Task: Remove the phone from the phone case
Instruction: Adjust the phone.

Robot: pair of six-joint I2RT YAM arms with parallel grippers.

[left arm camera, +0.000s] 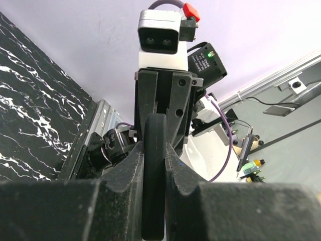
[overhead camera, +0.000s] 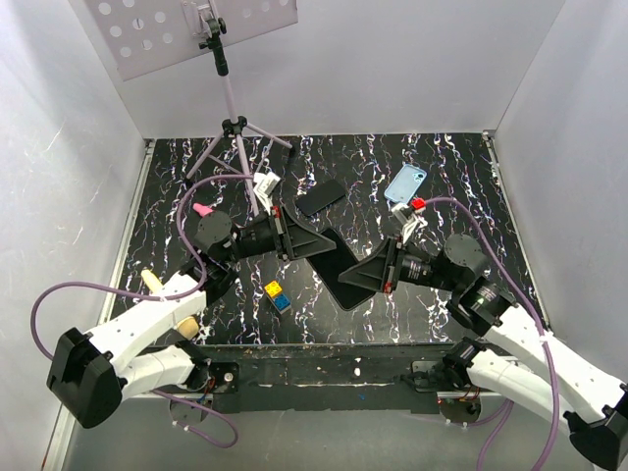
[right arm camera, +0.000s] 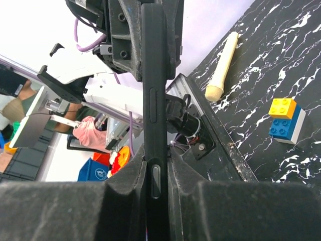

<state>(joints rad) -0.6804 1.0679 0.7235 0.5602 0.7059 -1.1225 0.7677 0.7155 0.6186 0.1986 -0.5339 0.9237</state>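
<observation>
A thin black phone (overhead camera: pixel 339 263) with side buttons hangs above the middle of the table, held at both ends. My left gripper (overhead camera: pixel 316 242) is shut on its far left end; the left wrist view shows its rounded edge (left arm camera: pixel 154 170) between the pads. My right gripper (overhead camera: pixel 361 278) is shut on its near right end; the right wrist view shows the button edge (right arm camera: pixel 154 75) clamped between the fingers (right arm camera: pixel 130 196). The light blue phone case (overhead camera: pixel 405 182) lies flat at the back right, apart from both grippers. I cannot tell whether the held phone sits in a black shell.
A second black phone-sized slab (overhead camera: pixel 321 196) lies at the back centre. A yellow and blue brick stack (overhead camera: pixel 276 295) stands near the front, also in the right wrist view (right arm camera: pixel 286 118). A cream stick (overhead camera: pixel 152 282) lies left. A tripod (overhead camera: pixel 235 137) stands at the back.
</observation>
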